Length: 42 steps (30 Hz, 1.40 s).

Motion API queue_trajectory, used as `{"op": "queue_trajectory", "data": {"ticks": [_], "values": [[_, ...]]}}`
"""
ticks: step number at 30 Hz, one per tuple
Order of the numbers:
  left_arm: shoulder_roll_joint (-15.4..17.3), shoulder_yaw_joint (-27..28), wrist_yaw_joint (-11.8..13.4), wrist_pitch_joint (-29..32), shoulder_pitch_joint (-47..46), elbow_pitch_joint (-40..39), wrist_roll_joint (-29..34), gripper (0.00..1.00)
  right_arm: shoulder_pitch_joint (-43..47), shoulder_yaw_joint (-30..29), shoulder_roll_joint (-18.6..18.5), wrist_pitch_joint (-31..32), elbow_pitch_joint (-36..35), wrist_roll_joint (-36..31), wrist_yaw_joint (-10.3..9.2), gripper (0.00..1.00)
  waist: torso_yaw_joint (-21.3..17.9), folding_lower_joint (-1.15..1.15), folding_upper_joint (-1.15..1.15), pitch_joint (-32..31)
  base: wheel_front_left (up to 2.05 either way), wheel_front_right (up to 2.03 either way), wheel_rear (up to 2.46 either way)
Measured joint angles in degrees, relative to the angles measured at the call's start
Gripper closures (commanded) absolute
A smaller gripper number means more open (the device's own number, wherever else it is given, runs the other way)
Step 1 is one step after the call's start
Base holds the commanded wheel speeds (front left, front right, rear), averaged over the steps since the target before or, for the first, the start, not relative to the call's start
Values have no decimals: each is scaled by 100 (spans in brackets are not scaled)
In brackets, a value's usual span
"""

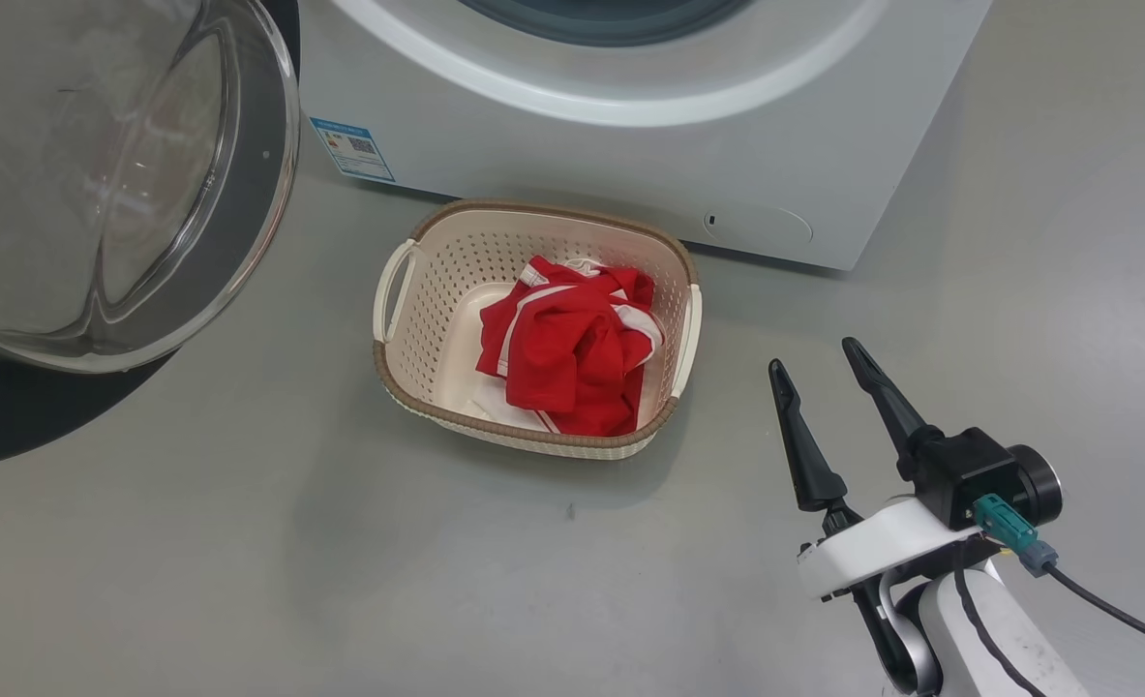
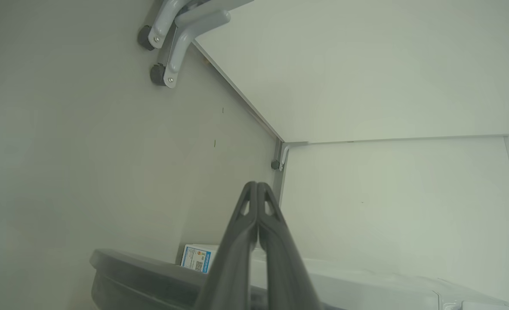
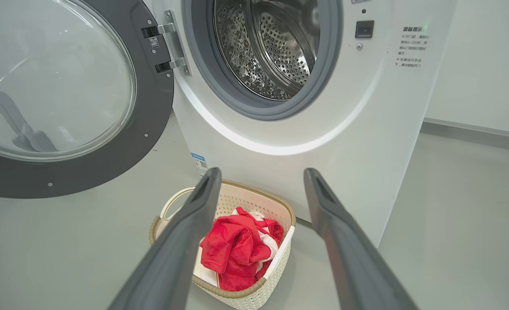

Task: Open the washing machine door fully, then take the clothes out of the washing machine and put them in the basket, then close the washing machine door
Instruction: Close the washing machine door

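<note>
The washing machine (image 1: pixel 630 145) stands at the back with its steel drum (image 3: pixel 271 47) bare. The washing machine door (image 3: pixel 151 107) is swung wide open to the left, and its glass bowl (image 1: pixel 98 174) bulges toward me. On the floor in front sits the cream basket (image 1: pixel 436 290) with the red and white clothes (image 1: pixel 572 348) bunched inside; they also appear in the right wrist view, the clothes (image 3: pixel 237 249) in the basket (image 3: pixel 276 267). My right gripper (image 1: pixel 812 356) hangs open and empty, right of the basket. My left gripper (image 2: pixel 256 186) is shut on nothing, above the door's dark rim (image 2: pixel 129 275).
Grey floor spreads around the basket and machine. A blue label (image 1: pixel 354 147) marks the machine's lower left front. Grey furniture legs with castors (image 2: pixel 164 47) stand by the pale wall (image 2: pixel 366 86) beyond the left gripper. A wall skirting (image 3: pixel 473 129) runs right of the machine.
</note>
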Motion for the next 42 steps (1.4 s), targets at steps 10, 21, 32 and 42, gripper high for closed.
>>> {"op": "queue_trajectory", "data": {"ticks": [10,21,32,42], "values": [[80,-261,0,690,-452,511,111,100,-3,13,11,-5,48,1,1,0,-26,0,0,-22,0,0,0],[265,-335,0,1146,-643,940,200,100,-24,13,32,-23,107,10,1,0,-47,0,0,-64,0,0,0],[371,-600,0,1700,-691,999,276,100,-26,13,41,-68,170,19,0,0,-42,0,0,-136,0,0,0],[258,-861,-82,2423,-691,1065,277,100,-27,2,48,-74,264,65,1,0,-3,0,0,-302,0,0,0]]}}
